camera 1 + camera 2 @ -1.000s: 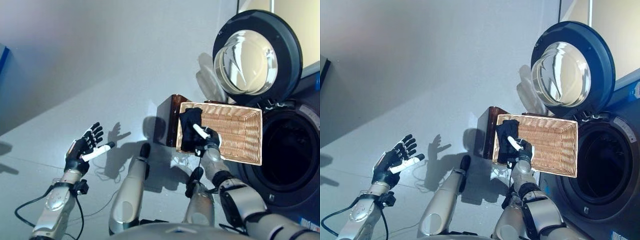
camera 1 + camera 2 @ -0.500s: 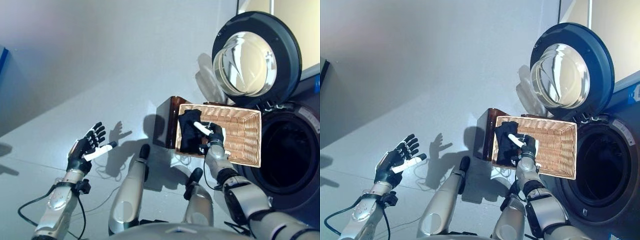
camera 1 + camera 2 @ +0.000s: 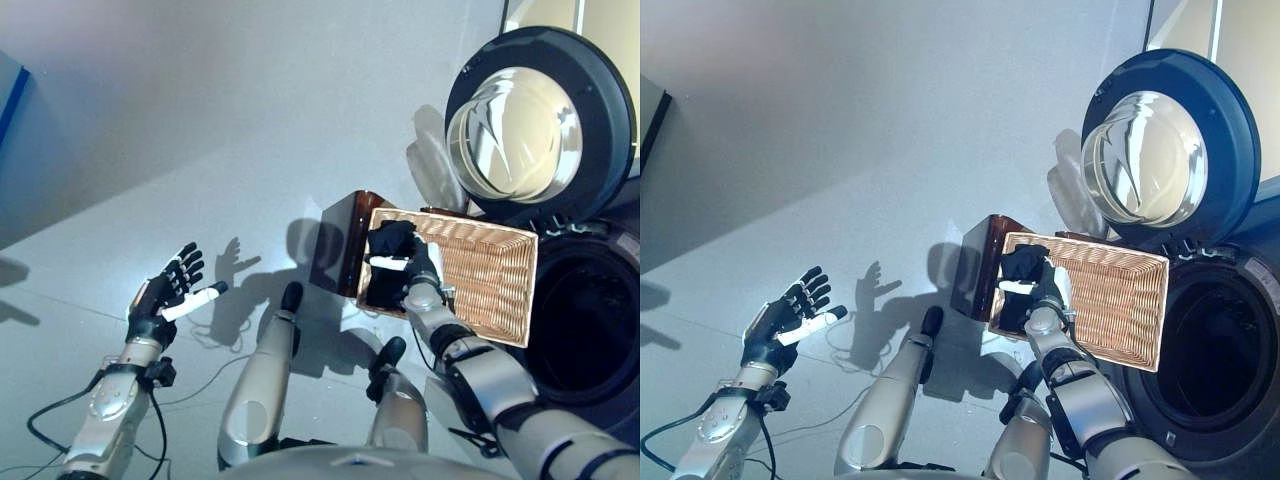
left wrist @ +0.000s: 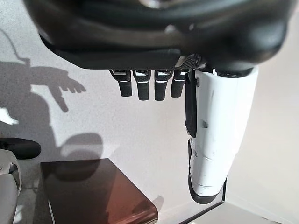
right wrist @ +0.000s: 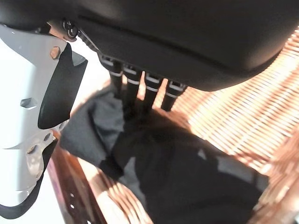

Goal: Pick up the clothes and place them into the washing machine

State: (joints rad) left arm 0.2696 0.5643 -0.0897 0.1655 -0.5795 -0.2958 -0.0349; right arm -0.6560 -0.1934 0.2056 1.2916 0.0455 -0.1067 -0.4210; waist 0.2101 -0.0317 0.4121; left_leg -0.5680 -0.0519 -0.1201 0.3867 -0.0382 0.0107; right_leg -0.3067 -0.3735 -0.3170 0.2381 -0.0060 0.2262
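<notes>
A dark cloth [image 3: 392, 240] lies bunched at the left end of the shallow wicker basket [image 3: 490, 280], which rests on a low dark brown box [image 3: 335, 250] beside the washing machine. My right hand [image 3: 420, 268] is in the basket on the cloth. Its white thumb lies across the cloth and its fingers dig into the cloth [image 5: 187, 177] in the right wrist view. The machine's drum opening [image 3: 590, 335] is dark, and its round door [image 3: 540, 125] stands open above the basket. My left hand [image 3: 160, 297] is open and empty over the floor at the left.
The grey floor [image 3: 200, 150] spreads left of and behind the box. The brown box also shows in the left wrist view [image 4: 93, 191]. A blue edge [image 3: 12, 95] stands at the far left.
The camera has shifted, so the whole scene sits further right. My right hand has pushed deeper into the basket, its thumb has turned across the cloth, and the cloth is more bunched. The left hand has held still.
</notes>
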